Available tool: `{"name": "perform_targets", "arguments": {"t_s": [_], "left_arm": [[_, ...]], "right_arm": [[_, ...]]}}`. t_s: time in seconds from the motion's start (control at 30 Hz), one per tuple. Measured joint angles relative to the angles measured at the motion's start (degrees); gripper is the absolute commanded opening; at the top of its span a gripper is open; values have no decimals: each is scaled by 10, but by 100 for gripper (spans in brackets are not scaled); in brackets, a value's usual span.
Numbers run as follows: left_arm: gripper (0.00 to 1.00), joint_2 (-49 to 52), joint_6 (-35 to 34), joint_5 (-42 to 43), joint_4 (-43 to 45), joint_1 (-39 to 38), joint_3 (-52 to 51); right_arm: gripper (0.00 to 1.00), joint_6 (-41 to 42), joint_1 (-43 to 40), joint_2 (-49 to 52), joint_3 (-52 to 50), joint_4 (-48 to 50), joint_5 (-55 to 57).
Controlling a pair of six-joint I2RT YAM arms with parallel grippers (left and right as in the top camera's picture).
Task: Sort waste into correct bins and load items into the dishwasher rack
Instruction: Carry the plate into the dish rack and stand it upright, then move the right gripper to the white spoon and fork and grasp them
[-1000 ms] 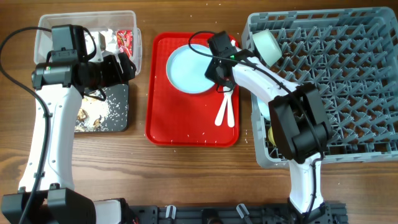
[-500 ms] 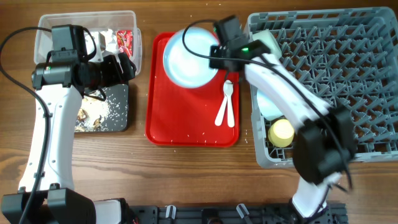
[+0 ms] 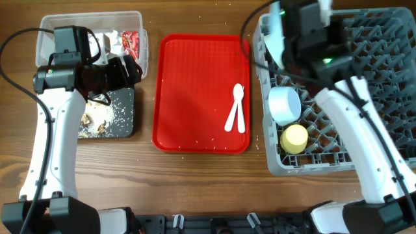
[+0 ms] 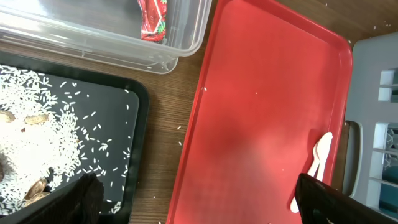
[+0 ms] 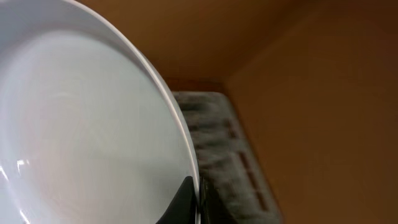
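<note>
Right jaws clamp glossy pale blue plate (image 5: pixel 81 124).

Plate (image 5: pixel 81 124): we lose it past the right wrist view's left and lower edges.
Right end effector (image 5: pixel 194 202): only dark tips show at the plate's rim; overhead, its wrist covers it.
Dishwasher rack (image 5: pixel 211 162): blurred behind the plate.
Left fingers (image 4: pixel 68 202): blurred, cut by the lower edge.
Spoon and fork (image 3: pixel 235 109): overlapping; we cannot tell which is which.
Tissue (image 3: pixel 114 40): mostly behind the left arm.
</note>
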Motion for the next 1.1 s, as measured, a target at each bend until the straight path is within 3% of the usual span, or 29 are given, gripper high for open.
{"name": "perform_targets", "arguments": {"t_s": [0.3,0.57,0.6,0.63,0.67,0.7,0.73,0.8,0.87,1.1], "left_arm": [[100,0,0,0,0,0,0],[100,0,0,0,0,0,0],[100,0,0,0,0,0,0],[100,0,0,0,0,0,0],[100,0,0,0,0,0,0],[100,0,0,0,0,0,0],[100,0,0,0,0,0,0],[100,0,0,0,0,0,0],[100,0,0,0,0,0,0],[100,0,0,0,0,0,0]], "right_arm": [[4,-143,-88,36,-6,49,29],[5,-164,-91,157,-9,50,26],[8,-164,-91,165,-10,50,24],[18,-164,-91,174,-10,50,22],[32,-166,-91,180,-10,50,15],[58,-170,-91,184,-10,50,4],[73,-168,-91,186,-10,50,-8],[93,-167,-91,186,-11,50,-36],[100,-156,-91,186,-11,53,-61],[100,-108,-91,141,-11,38,-169]]}}
